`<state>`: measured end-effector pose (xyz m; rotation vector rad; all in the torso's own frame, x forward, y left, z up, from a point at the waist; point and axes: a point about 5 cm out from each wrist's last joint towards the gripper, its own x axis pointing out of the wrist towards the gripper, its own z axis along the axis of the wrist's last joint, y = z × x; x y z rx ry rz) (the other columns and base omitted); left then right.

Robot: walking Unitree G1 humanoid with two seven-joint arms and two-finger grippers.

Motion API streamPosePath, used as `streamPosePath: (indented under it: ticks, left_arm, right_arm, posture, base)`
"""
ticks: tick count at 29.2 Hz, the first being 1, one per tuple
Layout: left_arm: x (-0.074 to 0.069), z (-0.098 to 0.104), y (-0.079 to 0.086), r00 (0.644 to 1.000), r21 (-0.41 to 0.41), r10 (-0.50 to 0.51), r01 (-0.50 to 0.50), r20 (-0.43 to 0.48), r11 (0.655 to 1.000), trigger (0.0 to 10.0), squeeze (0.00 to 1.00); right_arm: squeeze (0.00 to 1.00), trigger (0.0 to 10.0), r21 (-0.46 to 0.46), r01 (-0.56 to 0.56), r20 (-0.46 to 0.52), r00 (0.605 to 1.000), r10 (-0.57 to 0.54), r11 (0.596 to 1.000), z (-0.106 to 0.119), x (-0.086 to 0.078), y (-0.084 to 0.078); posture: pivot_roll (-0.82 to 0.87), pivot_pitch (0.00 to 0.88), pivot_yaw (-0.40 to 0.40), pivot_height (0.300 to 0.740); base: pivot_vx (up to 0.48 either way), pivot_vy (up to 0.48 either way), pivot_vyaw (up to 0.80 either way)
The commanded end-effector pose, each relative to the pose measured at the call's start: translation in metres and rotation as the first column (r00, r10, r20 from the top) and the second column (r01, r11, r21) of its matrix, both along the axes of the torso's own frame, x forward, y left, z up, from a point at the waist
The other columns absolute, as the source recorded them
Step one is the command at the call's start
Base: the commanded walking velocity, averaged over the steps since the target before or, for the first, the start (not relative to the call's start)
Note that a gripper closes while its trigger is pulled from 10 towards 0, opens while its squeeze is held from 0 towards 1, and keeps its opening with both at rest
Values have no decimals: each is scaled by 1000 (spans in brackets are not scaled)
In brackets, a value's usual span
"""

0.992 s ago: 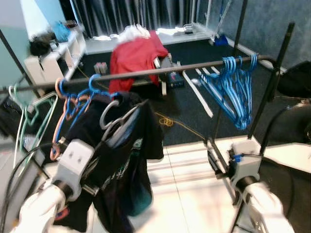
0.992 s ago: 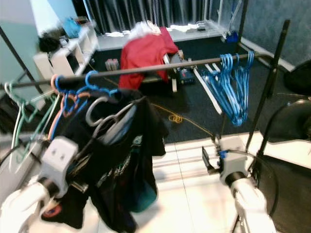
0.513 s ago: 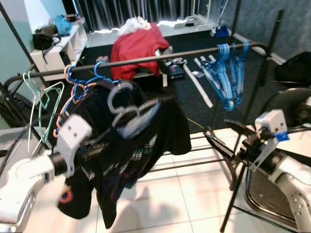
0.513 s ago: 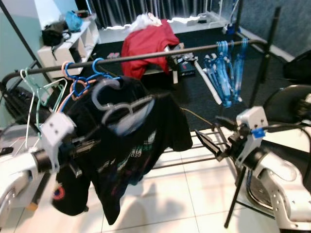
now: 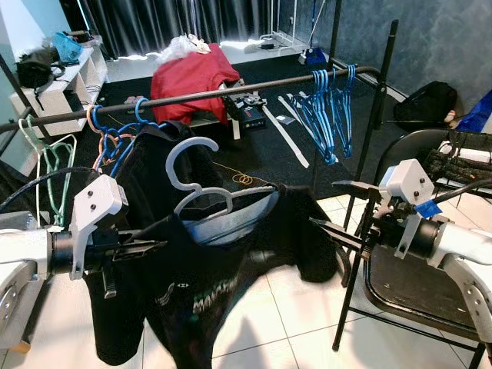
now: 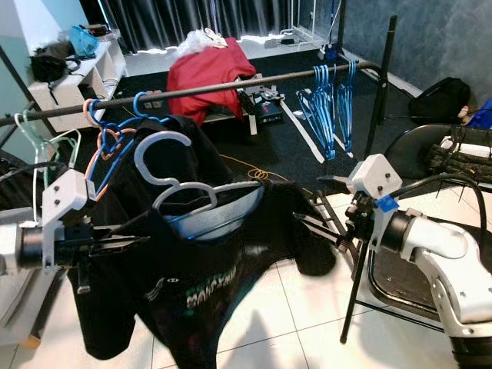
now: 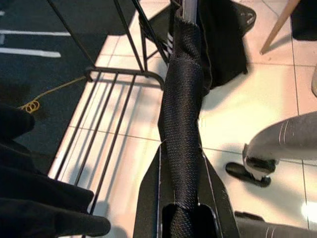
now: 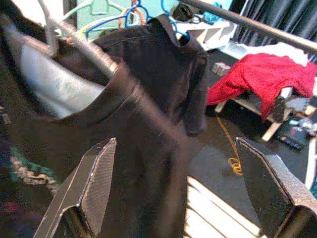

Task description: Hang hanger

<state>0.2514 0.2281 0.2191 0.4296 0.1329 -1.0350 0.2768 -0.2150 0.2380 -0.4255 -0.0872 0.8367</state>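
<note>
Here my left gripper, jaws clamped on the black printed T-shirt, holds its grey plastic hanger below the dark rail; right gripper wide apart, steadying nothing.

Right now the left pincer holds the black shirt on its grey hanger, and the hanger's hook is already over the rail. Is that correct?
Not quite. The left pincer does hold the black shirt on its grey hanger, but the hook is not over the rail yet. The left eye view shows the hook free in the air, below and in front of the rail.
</note>
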Motion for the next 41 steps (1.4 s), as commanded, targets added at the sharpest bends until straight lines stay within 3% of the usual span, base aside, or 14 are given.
streamPosePath:
  ticks: [1,10,12,15,16,18,19,24,29,37,38,39,40,41]
  left_arm:
    - [-1,8,2,1000,7,-27,27,5,1000,10000,0]
    - [-8,18,-11,990,-70,-140,140,4,988,10000,0]
    - [-10,26,-12,985,-114,-170,171,20,979,10000,0]
    - [-12,31,-14,981,-140,-189,192,32,971,10000,0]
    - [-14,35,-15,977,-158,-209,213,41,964,10000,0]
    - [-14,35,-15,977,-158,-209,213,41,964,10000,0]
    - [-15,37,-17,974,-170,-222,226,44,959,10000,0]
    - [-13,33,-14,978,-164,-207,210,39,964,10000,0]
    - [-9,27,-4,988,-134,-153,153,16,979,10000,0]
    - [-5,22,5,995,-94,-103,103,4,990,10000,0]
    - [0,12,19,999,-42,-37,36,-23,998,10000,0]
    - [0,12,19,999,-42,-37,36,-23,998,10000,0]
    - [1,1,37,998,-8,27,-27,-61,1000,10000,0]
    - [1,1,37,998,-8,27,-27,-61,1000,10000,0]
  right_arm:
    - [0,10000,-38,-5,2,1000,5,999,-4,4,5]
    - [0,10000,-71,-21,-120,993,12,997,-39,6,15]
    - [0,10000,-4,4,-149,989,-5,1000,-43,8,14]
    - [0,10000,7,40,-143,989,-39,999,-44,11,9]
    - [0,8314,8,85,-128,988,-84,996,-45,16,5]
    - [0,8314,8,85,-128,988,-84,996,-45,16,5]
    - [0,0,14,127,-115,986,-124,992,-45,19,0]
    - [0,0,42,142,-106,985,-137,989,-42,20,-4]
    - [0,0,138,116,-71,992,-107,984,-23,17,-5]
    - [0,0,172,113,-51,993,-105,979,-16,16,-6]
    - [0,0,201,118,-32,993,-114,972,-9,16,-8]
    - [0,0,201,118,-32,993,-114,972,-9,16,-8]
    - [0,0,231,145,-10,989,-147,962,-2,16,-15]
    - [0,0,231,145,-10,989,-147,962,-2,16,-15]
  posture:
    - [-119,0,55,740]
    - [-121,0,56,740]
    - [-120,0,57,740]
    - [-118,0,58,740]
    - [-117,0,57,740]
    - [-117,0,57,740]
    - [-116,0,60,740]
    - [-115,0,59,740]
    - [-119,0,63,740]
    - [-117,0,65,740]
    - [-118,0,70,740]
    - [-118,0,70,740]
    - [-125,0,75,740]
    - [-125,0,75,740]
  base:
    - [0,0,0]
    - [0,0,0]
    - [0,0,0]
    - [0,0,0]
    - [0,0,0]
    - [0,0,0]
    - [0,0,0]
    - [0,0,0]
    - [0,0,0]
    - [0,0,0]
    - [0,0,0]
    - [0,0,0]
    - [0,0,0]
    - [0,0,0]
